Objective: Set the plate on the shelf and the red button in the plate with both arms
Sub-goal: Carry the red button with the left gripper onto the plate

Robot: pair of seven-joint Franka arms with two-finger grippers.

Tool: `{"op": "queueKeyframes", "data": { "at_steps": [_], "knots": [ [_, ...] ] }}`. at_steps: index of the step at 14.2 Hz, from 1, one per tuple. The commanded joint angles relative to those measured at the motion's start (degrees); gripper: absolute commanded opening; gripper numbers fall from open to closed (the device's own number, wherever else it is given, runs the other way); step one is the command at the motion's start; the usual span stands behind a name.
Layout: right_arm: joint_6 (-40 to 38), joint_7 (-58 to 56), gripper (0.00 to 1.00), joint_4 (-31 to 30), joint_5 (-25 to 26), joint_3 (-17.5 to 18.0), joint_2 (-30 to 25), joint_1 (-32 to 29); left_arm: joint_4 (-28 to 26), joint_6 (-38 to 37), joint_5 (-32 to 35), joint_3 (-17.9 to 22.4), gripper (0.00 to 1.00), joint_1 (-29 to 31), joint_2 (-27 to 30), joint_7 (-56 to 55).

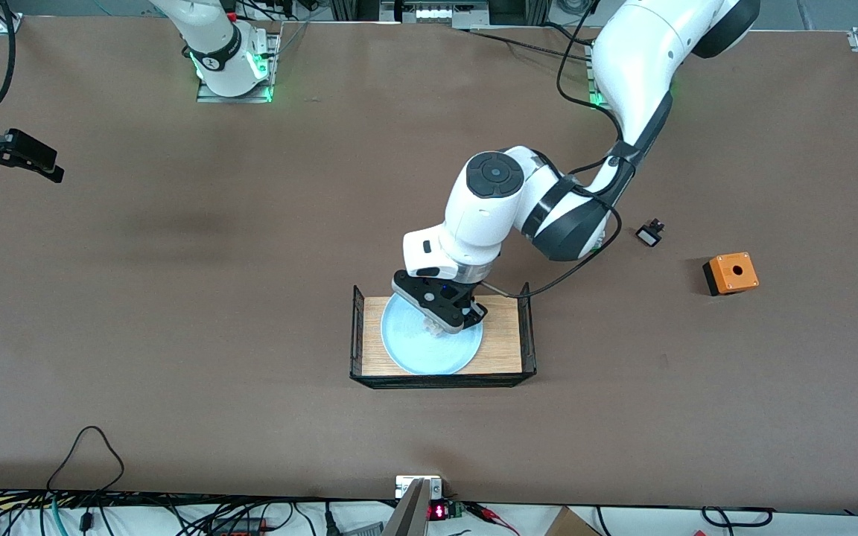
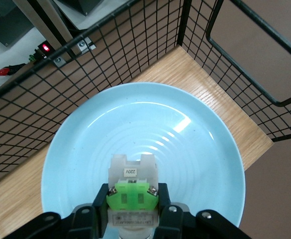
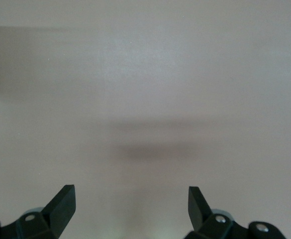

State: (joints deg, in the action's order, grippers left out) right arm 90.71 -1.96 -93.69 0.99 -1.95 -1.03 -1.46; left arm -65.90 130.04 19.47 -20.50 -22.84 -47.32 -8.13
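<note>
- The red button (image 2: 132, 191) sits clamped in our left claw (image 2: 133, 211), hanging just over the plate (image 2: 195, 149) – its red cap is hidden from us, only the whitish body and green block show.
- The plate already lies in the wire-sided tray (image 1: 359, 327) on its wooden floor, mid-surface.
- To finish well, we lower straight down toward the plate's middle, let go only once the switch touches, then lift clear without grazing the mesh walls.
- Our right claw (image 3: 130, 204) waits with fingers spread wide and empty over bare surface at the right arm's end.
- A black switch (image 1: 650, 234) and an orange box (image 1: 731, 273) rest toward the left arm's end.
</note>
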Motion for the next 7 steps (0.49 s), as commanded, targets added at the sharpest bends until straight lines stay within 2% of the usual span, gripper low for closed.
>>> {"op": "queueKeyframes", "data": {
  "at_steps": [1,7],
  "knots": [
    [-0.4,-0.2,1.00,-0.2,-0.1,0.3,-0.5,-0.4,2.7,-0.1,1.4,0.5,0.23,-0.6,-1.6,0.6],
    [-0.6,-0.3,1.00,-0.1,0.1,0.4,-0.7,-0.1,2.6,-0.1,1.5,0.5,0.25,-0.5,-1.7,0.7]
  ]
}}
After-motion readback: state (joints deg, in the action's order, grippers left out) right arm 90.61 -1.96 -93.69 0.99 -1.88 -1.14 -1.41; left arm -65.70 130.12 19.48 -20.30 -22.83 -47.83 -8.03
